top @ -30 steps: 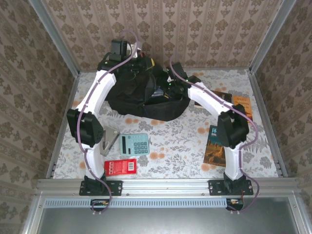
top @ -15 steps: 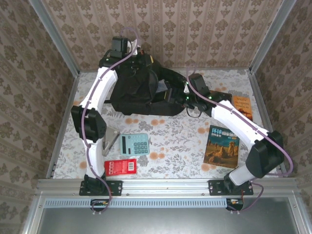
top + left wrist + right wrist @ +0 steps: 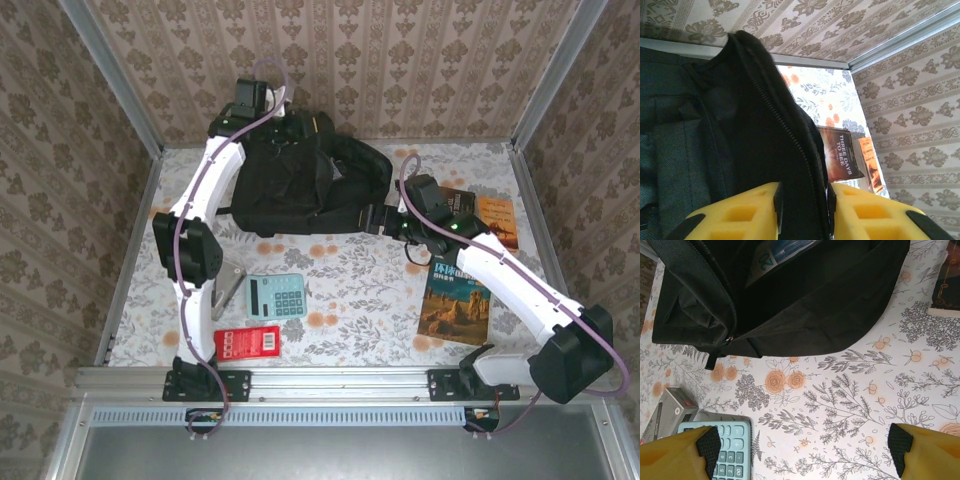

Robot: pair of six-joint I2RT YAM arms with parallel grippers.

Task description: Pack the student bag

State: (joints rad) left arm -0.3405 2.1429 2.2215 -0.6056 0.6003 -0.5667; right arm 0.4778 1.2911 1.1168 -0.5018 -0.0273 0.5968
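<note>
Along the far edge of the tabletop (image 3: 360, 290), left of centre: the student bag (image 3: 290, 185), zippered rim (image 3: 785, 115) raised between the narrowly set left jaws, seemingly to keep its mouth open; pinched or merely touched, impossible to tell. Just off the bag's near right side: the right jaws, spread wide and empty, likely free to fetch 1 book (image 3: 456, 300).

Right hand (image 3: 805, 445) agape, left arm (image 3: 205, 185) outstretched
</note>
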